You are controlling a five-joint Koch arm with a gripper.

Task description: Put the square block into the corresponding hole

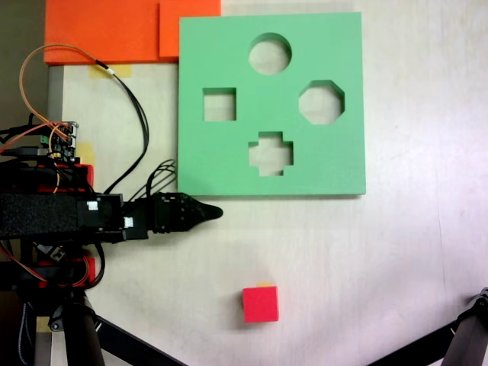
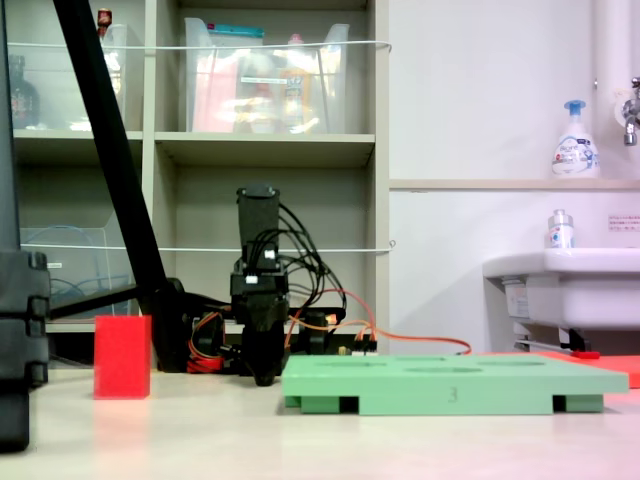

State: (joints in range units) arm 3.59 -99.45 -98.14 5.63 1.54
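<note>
The square block [image 1: 260,304] is a small red cube on the pale table, near the front edge in a fixed view; from the side it stands at the left [image 2: 122,357]. The green foam board [image 1: 335,164] lies flat at the back, and its square hole [image 1: 219,104] sits on its left side. My gripper [image 1: 216,212] reaches in from the left, just below the board's lower left corner and well apart from the cube. Its jaws meet in one point with nothing between them. Seen from the side, the gripper [image 2: 264,377] points down beside the board [image 2: 450,385].
The board also has a round cut-out [image 1: 270,53], an octagonal one [image 1: 321,101] and a cross-shaped one [image 1: 271,152]. Orange foam sheets [image 1: 107,30] lie at the back left. Black tripod legs [image 1: 122,343] cross the front corners. Cables [image 1: 133,107] trail by the arm's base.
</note>
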